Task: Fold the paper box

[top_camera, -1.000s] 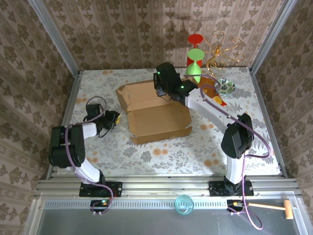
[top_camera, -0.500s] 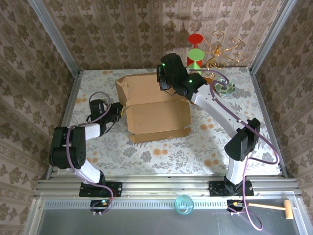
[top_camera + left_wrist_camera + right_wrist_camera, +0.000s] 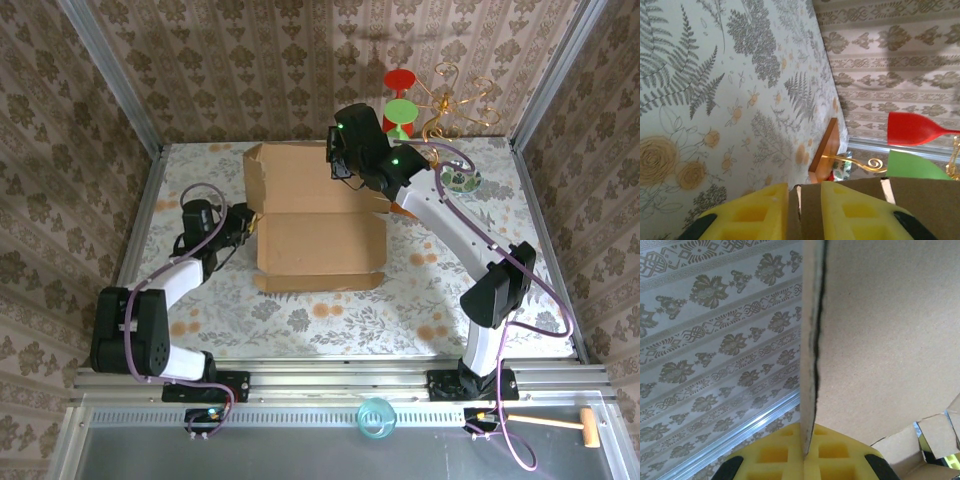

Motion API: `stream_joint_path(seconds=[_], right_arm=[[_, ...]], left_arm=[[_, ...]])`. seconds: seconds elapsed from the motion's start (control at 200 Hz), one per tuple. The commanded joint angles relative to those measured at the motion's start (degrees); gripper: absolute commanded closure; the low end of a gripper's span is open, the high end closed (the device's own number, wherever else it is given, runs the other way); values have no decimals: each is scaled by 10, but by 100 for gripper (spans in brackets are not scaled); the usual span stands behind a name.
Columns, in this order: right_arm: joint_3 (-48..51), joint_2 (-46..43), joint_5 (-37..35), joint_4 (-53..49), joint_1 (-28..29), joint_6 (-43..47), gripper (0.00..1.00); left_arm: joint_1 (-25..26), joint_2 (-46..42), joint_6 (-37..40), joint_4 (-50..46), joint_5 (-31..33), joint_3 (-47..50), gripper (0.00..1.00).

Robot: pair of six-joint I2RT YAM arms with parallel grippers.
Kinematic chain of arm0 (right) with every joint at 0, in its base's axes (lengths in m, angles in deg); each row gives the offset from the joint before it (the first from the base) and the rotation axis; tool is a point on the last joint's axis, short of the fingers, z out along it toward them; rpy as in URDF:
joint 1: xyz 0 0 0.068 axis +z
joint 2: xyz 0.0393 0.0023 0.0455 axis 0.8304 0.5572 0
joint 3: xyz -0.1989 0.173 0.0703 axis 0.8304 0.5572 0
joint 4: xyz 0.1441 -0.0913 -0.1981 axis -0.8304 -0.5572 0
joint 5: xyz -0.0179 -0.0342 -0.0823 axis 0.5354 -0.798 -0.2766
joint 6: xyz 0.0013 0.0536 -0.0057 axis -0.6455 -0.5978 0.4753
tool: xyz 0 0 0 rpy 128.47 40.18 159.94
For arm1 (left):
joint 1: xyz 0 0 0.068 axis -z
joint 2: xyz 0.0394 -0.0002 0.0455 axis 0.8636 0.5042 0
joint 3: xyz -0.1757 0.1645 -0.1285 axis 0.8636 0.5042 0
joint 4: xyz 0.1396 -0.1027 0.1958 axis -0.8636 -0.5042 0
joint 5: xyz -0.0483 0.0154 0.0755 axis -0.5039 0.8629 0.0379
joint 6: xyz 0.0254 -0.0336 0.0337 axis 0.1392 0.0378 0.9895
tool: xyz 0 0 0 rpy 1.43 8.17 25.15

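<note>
The paper box [image 3: 320,248] is near the middle of the worktop [image 3: 330,320], a little toward the far wall. Its light-brown base is held up off the flowered cloth, and its wide back panel stands up from the far edge of the base. The right tool [image 3: 341,172] reaches over from the right to the upper edge of this standing panel and is pinching it. In the right wrist view the thin cardboard edge goes down between the two yellow pads [image 3: 772,456] and touches them. The left tool [image 3: 247,222] is at the left side of the box, close to the corner where base and panel meet, and it is opening around a cardboard flap. In the left wrist view the brown board sits between the yellow fingers [image 3: 752,212]. Just beyond the box an orange-brown flat piece [image 3: 826,147] stands tilted on the cloth. Near the far right corner are a red goblet shape [image 3: 400,80], a green goblet shape [image 3: 400,112], a golden wire ornament [image 3: 455,95] and a small round disc [image 3: 461,180]. In front of the arm bases lie a teal cup [image 3: 377,417] and a wooden mallet [image 3: 570,424].
</note>
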Motion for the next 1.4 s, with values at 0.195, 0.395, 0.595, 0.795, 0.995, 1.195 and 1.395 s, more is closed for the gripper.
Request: stream_joint_path(seconds=[0.195,0.395,0.595,0.795,0.995,1.195,1.395], right_arm=[[17,-18,-4,31,-1,-29,100],[19,-15,2,34,-3,-30,100],[24,-14,11,38,-3,-30,100],[66,-22,7,66,-1,-12,100],[191,-43,-3,188,6,-23,100],[271,-47,-7,284,5,-1,100],[336,-43,10,357,6,6,100]], left_arm=[[32,-46,114,-109,39,-9,55],[43,-35,142,-88,45,5,48],[49,-14,197,-117,57,-11,41],[52,-3,225,-120,72,-2,44],[39,-9,233,-106,63,24,54],[21,16,246,-109,49,42,69],[6,39,256,-100,38,56,81]])
